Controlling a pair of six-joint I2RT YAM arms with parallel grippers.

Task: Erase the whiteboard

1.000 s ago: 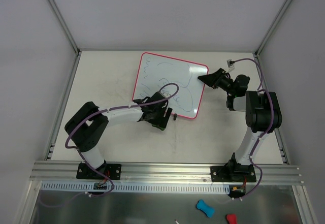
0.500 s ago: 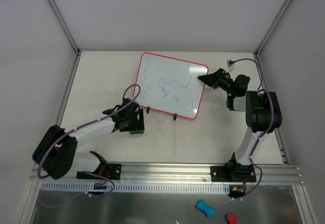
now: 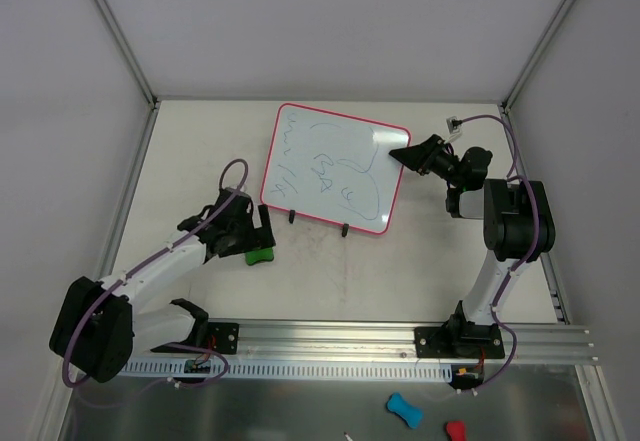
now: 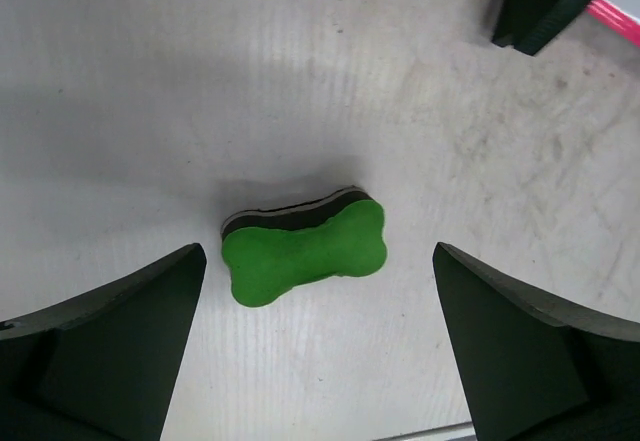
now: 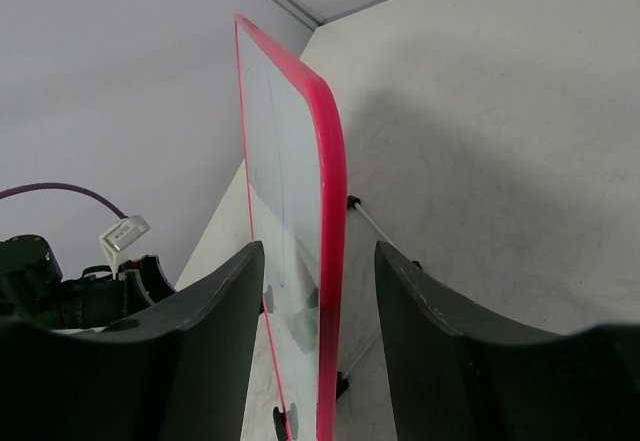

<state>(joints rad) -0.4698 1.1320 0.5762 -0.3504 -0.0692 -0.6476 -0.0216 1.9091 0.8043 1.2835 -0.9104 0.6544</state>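
The whiteboard (image 3: 330, 166) stands tilted on two black feet at the middle of the table, with blue-green scribbles on its face. In the right wrist view its pink frame (image 5: 331, 161) runs edge-on. My right gripper (image 3: 405, 154) is open and straddles the board's right edge, which shows between its fingers in the right wrist view (image 5: 320, 251) with a gap on each side. A green bone-shaped eraser (image 3: 260, 255) lies on the table left of the board's front. My left gripper (image 3: 250, 238) is open just above the eraser (image 4: 305, 251), which sits between the fingers.
One black board foot (image 4: 545, 11) stands just beyond the eraser. A blue eraser (image 3: 404, 410) and a red one (image 3: 455, 429) lie on the metal tray in front of the arm bases. Grey enclosure walls surround the table.
My left arm has pulled back from the board's lower edge toward the near left. The green eraser now lies on the table under the open gripper. The right arm has not moved.
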